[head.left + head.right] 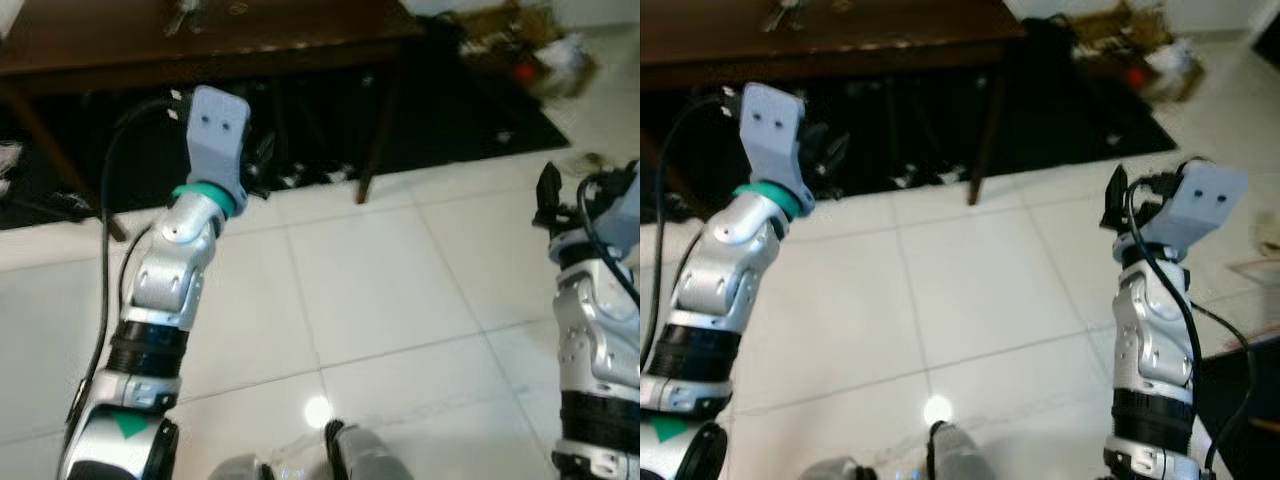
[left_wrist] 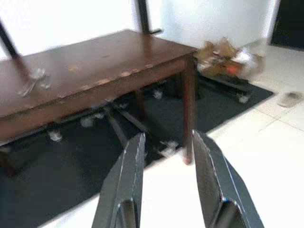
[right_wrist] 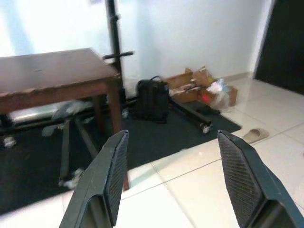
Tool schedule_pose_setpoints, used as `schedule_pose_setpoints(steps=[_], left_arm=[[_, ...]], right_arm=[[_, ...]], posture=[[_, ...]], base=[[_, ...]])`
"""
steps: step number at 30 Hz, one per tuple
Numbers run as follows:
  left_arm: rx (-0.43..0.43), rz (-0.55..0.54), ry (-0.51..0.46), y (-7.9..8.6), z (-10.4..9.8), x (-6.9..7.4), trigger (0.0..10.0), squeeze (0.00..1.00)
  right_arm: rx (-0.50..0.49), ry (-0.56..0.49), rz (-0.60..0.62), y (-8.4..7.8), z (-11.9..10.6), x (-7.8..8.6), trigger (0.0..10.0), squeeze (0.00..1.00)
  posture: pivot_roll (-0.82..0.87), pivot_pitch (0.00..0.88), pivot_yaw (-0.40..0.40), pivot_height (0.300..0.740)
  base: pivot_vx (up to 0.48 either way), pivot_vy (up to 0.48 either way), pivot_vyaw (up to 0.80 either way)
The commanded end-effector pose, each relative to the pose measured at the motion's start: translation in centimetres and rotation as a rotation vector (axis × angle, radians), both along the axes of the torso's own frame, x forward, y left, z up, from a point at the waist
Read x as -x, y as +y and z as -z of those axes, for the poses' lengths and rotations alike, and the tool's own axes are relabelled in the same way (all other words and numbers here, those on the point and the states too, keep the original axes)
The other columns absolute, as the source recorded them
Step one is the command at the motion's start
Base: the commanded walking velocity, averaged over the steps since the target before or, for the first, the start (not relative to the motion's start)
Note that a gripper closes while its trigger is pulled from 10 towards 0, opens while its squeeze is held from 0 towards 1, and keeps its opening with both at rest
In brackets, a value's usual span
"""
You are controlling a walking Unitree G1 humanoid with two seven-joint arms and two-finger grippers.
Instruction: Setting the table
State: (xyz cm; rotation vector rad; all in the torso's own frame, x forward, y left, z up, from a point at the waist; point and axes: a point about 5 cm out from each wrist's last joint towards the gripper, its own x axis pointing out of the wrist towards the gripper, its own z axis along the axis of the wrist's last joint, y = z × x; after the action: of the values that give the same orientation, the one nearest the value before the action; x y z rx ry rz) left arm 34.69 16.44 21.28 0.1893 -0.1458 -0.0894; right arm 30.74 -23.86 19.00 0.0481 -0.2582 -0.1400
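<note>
Here, the left tool hangs empty, fingers slightly parted, before the brown worktop. The right tool is spread wide, near the worktop's corner leg.

The scene is brightly but unevenly lit. A round glare spot is seen on the glossy white floor tiles in the head views. The window area behind the worktop is blown out to white in the wrist views. Deep shade lies beneath the worktop over the dark mat. Motion blur softens all four pictures, most strongly the clutter by the far wall.
</note>
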Motion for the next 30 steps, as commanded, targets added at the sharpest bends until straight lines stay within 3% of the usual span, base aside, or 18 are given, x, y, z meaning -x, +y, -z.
schedule_pose_setpoints(steps=[1,2,5,7,9,11,15,19,22,25,30], left_arm=[[-0.019,-0.145,0.047,2.8,1.4,0.4,10.0,0.0],[-0.019,-0.145,0.047,2.8,1.4,0.4,10.0,0.0],[-0.086,-0.243,0.032,4.8,1.7,1.4,10.0,0.0],[-0.086,-0.243,0.032,4.8,1.7,1.4,10.0,0.0],[-0.096,-0.271,0.029,5.0,2.0,2.2,10.0,0.0],[-0.096,-0.271,0.029,5.0,2.0,2.2,10.0,0.0],[-0.055,-0.325,0.021,4.9,2.3,3.2,10.0,0.0],[-0.038,-0.298,0.028,3.5,2.6,3.6,10.0,0.0],[-0.063,-0.23,0.004,1.8,2.0,2.8,10.0,0.0],[-0.114,-0.209,-0.032,1.3,1.2,2.1,10.0,0.0],[-0.126,-0.228,-0.058,1.5,0.5,1.5,10.0,0.0]], right_arm=[[-0.009,0.057,-0.128,2.5,1.1,-0.8,10.0,0.0],[-0.009,0.057,-0.128,2.5,1.1,-0.8,10.0,0.0],[-0.051,0.089,-0.319,5.7,1.7,-1.5,10.0,0.0],[-0.051,0.089,-0.319,5.7,1.7,-1.5,10.0,0.0],[-0.05,0.096,-0.44,8.0,1.8,-1.6,10.0,0.0],[-0.05,0.096,-0.44,8.0,1.8,-1.6,10.0,0.0],[-0.056,0.092,-0.501,9.6,1.8,-2.1,10.0,0.0],[-0.056,0.093,-0.494,9.6,1.8,-2.6,10.0,0.0],[-0.032,0.085,-0.438,8.3,1.4,-3.2,10.0,0.0],[-0.019,0.072,-0.41,7.5,1.0,-3.5,10.0,0.0],[-0.014,0.061,-0.381,6.8,1.0,-3.3,10.0,0.0]], posture=[[0.03,0.048,0.022,0.74],[0.03,0.048,0.022,0.74],[0.05,0.049,0.011,0.74],[0.05,0.049,0.011,0.74],[0.07,0.055,0.001,0.74],[0.07,0.055,0.001,0.74],[0.09,0.063,-0.011,0.74],[0.13,0.071,-0.035,0.74],[0.14,0.079,-0.034,0.74],[0.14,0.069,-0.025,0.74],[0.13,0.07,-0.02,0.74]], base=[[0.0,0.0,-0.53],[0.0,0.0,-0.53],[0.0,0.0,0.0],[0.0,0.0,0.0],[0.0,0.0,0.0],[0.0,0.0,0.0],[0.0,0.0,0.0],[0.0,0.0,0.0],[0.0,0.0,0.0],[0.0,0.0,0.0],[0.0,0.0,0.0]])
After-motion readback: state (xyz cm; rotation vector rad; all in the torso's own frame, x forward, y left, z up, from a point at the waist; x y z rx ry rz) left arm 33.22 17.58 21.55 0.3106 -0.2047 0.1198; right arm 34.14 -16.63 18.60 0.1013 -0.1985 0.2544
